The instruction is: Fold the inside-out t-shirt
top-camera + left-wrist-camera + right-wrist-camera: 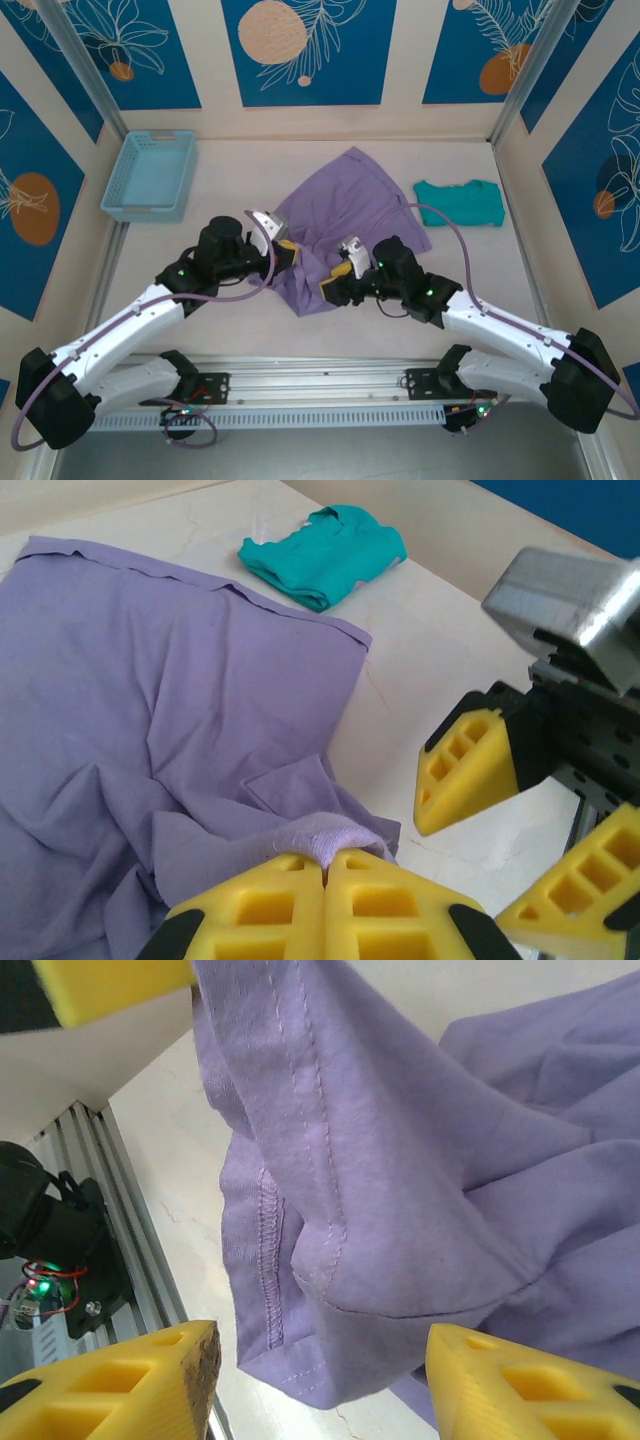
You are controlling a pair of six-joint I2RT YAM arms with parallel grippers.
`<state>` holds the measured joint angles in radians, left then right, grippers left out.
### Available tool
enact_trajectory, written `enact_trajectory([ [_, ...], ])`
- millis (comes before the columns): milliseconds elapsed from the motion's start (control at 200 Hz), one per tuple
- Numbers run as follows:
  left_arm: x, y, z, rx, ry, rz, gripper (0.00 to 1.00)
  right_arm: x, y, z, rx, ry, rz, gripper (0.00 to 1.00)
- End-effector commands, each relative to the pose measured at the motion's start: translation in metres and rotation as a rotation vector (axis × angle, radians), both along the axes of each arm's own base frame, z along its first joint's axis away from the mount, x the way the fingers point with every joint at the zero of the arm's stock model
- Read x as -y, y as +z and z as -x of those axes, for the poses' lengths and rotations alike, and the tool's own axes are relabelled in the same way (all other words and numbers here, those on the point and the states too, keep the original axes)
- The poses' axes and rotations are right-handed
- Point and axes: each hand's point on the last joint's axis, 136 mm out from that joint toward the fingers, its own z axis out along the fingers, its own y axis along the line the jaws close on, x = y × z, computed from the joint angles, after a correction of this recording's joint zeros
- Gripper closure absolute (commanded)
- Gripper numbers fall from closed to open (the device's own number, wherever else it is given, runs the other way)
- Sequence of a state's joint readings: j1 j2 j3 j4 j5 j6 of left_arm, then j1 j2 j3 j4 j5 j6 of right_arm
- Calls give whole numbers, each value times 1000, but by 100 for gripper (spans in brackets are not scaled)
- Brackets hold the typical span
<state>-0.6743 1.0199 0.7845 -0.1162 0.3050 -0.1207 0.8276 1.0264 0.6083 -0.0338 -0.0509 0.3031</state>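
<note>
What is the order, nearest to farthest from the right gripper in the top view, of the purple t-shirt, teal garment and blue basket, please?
1. purple t-shirt, centre, at the right gripper.
2. teal garment, back right.
3. blue basket, back left.

A robot test cell in a lab; the silver slotted aluminium rail [320, 385] sets the scene; bolted onto that rail stand a white-and-black left robot arm [120, 335] and its right twin [510, 335]; beyond the rail lies a pale beige tabletop [250, 160]; past that, blue-and-cream printed wall panels [340, 50] with leaf outlines and orange discs, framed by slanting aluminium posts [80, 65].
</note>
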Motion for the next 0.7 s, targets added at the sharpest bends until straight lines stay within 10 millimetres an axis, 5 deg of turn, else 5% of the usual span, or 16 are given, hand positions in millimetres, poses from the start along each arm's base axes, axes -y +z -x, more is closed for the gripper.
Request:
enact_trajectory([
  [0, 0, 16, -4, 27, 5, 16, 100, -9, -7, -4, 24, -33, 18, 43],
  [170, 0, 15, -3, 17, 7, 18, 100, -20, -24, -13, 56, -85, 103, 48],
  [470, -3, 8, -2, 4, 15, 0, 100, -4, -7, -25, 132, -181, 117, 96],
  [695, -3, 6, -2, 1, 14, 2, 100, 8, 2, -22, 109, -183, 84, 100],
])
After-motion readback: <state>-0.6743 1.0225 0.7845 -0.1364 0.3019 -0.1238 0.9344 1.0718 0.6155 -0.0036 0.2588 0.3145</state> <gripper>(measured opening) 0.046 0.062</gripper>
